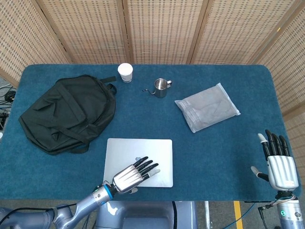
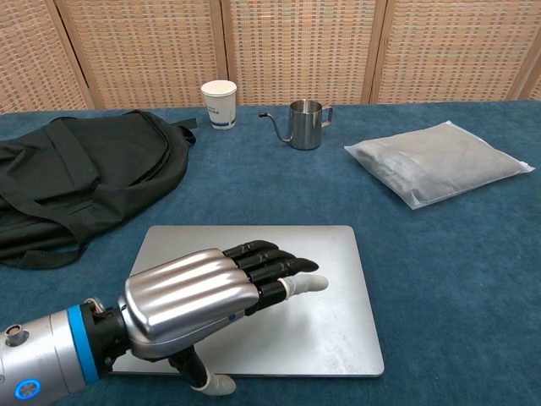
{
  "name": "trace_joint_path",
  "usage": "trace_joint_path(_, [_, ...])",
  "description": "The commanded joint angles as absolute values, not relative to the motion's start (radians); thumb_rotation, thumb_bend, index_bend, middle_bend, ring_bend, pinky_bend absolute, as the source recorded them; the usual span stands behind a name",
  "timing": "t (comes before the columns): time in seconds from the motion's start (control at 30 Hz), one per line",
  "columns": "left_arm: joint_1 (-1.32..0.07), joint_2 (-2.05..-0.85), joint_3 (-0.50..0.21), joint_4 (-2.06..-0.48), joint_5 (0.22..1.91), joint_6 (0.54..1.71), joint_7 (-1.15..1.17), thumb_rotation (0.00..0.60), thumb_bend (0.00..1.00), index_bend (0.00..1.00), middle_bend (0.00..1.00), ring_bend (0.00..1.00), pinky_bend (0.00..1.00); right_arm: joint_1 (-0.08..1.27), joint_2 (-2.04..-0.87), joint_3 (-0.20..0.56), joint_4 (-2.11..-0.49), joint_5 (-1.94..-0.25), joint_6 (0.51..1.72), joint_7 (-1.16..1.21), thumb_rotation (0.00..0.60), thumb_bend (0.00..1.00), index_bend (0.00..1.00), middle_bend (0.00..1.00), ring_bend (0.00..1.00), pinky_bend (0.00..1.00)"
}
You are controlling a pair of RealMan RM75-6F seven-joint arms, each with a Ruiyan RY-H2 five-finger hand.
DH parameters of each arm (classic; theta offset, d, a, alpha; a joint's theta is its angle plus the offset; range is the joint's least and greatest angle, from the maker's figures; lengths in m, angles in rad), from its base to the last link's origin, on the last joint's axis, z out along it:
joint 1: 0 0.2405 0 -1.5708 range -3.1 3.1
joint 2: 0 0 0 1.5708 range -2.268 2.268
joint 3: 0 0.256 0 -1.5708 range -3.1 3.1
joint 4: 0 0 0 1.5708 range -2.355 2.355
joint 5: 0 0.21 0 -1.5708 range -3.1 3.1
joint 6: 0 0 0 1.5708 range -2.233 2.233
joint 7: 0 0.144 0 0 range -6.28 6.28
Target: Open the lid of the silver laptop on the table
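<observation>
Left hand hovers flat over the closed laptop, fingers stretched out and holding nothing (thumb tucked below the near edge). Right hand waits well off to the side, fingers spread, empty.

Blue table w/ silver laptop, black backpack, paper cup, steel pitcher, grey pouch.

Probably a lab or test bay: woven screens behind a blue felt-covered table.
</observation>
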State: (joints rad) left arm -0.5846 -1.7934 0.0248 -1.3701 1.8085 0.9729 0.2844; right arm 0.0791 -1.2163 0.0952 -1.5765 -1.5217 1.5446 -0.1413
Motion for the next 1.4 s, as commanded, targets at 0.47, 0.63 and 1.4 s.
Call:
trace_joint_path(0.47, [-0.601,-1.835,0.027,-1.335,1.759,0.976,0.309,0.600,0.06,0.00,0.00,0.00,0.00,0.079,-1.216,0.093,-1.577,-1.523,1.545,-0.139,0.600,0.00,0.00,0.00,0.00,0.00])
trace_joint_path(0.63, [-0.609,-1.845,0.030,-1.331,1.752,0.976,0.317,0.600,0.15,0.00,0.00,0.00,0.00,0.078,-1.214,0.093,-1.579,-1.524,1.547,-0.135,0.600,0.00,0.00,0.00,0.00,0.00])
trace_joint_path(1.4, [-0.630,-1.829,0.010,-1.349,1.722,1.013,0.370,0.600,0.38,0.00,0.00,0.00,0.00,0.078,-1.208,0.092,-1.581,-1.524,1.545,-0.118,0.600,0.00,0.00,0.00,0.00,0.00])
